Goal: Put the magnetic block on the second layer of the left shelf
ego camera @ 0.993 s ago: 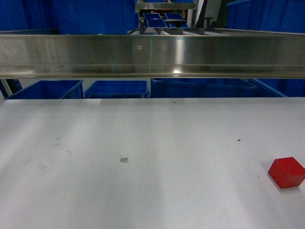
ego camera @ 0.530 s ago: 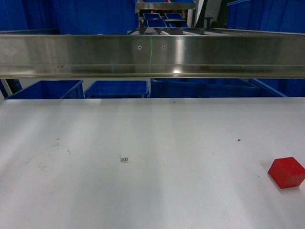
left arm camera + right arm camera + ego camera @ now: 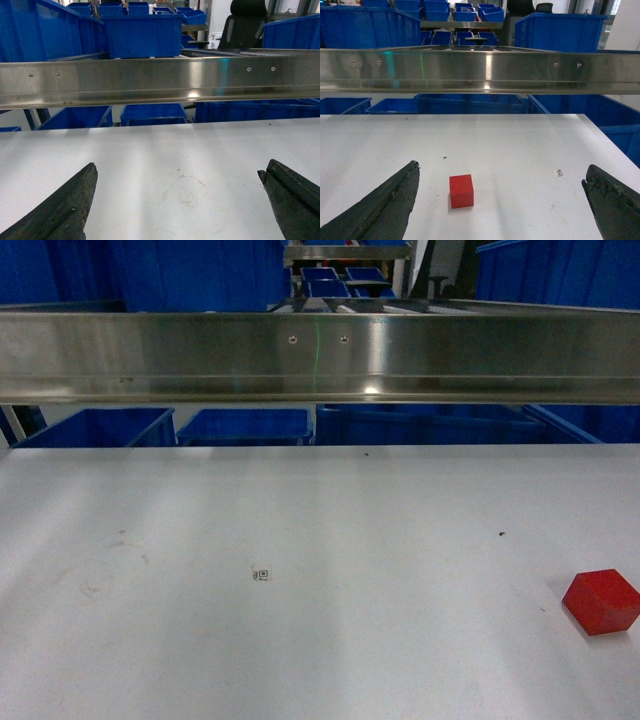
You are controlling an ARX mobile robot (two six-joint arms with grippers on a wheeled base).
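The magnetic block (image 3: 600, 601), a small glossy red cube, lies on the white table (image 3: 300, 640) near its right edge. In the right wrist view the block (image 3: 461, 190) sits just ahead of my right gripper (image 3: 502, 167), nearer its left finger and touching neither. That gripper is open and empty. My left gripper (image 3: 180, 167) is also open, over bare tabletop with a faint ring stain. Past the table's far edge runs the steel front rail of the left shelf second layer (image 3: 150, 80), with a large blue crate (image 3: 142, 35) behind it. Neither gripper shows in the head view.
The same steel rail (image 3: 320, 355) spans the whole head view above the table's far edge. Blue crates (image 3: 245, 426) stand below and behind it, and roller rails (image 3: 340, 305) show above. A small printed marker (image 3: 262, 574) lies mid-table. A black chair (image 3: 245, 22) stands far back.
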